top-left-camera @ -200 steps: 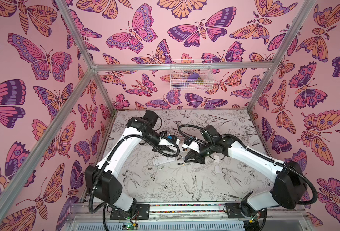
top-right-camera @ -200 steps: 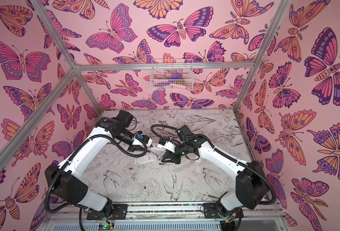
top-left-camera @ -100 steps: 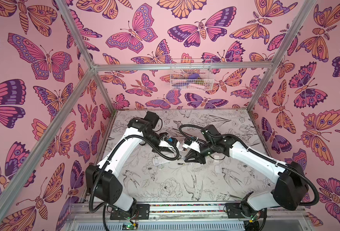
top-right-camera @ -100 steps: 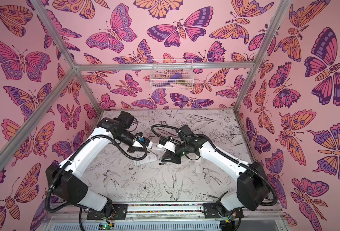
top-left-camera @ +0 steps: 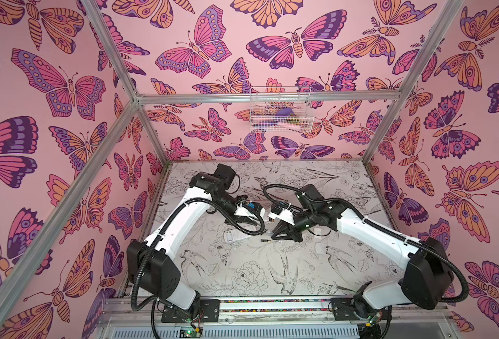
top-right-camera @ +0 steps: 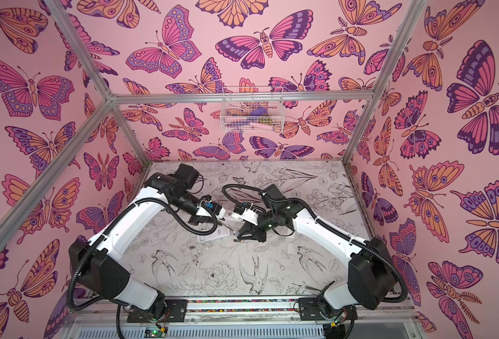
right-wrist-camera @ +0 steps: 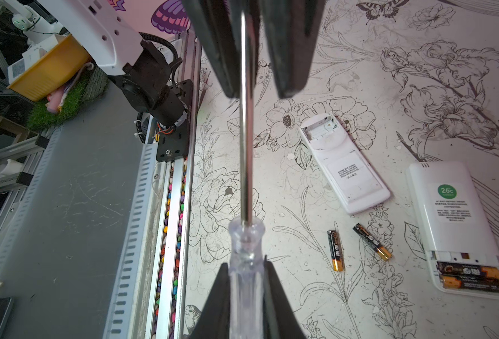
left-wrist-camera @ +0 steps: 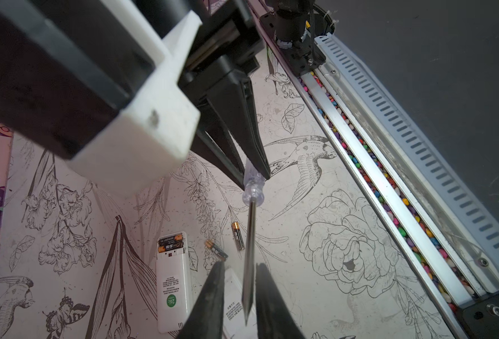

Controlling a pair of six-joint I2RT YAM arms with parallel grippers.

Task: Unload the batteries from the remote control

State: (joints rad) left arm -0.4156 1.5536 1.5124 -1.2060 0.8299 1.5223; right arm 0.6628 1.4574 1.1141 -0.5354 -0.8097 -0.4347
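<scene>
We have the right tool (right-wrist-camera: 246,263) clamped on the screwdriver (left-wrist-camera: 249,232) by its clear handle, the left tool (left-wrist-camera: 239,265) slightly agape around its shaft, so we squeeze squarely before the right lets go.

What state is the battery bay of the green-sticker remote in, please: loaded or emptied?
Loaded: on the green-sticker remote, the uncovered bay holds two batteries side by side.
</scene>
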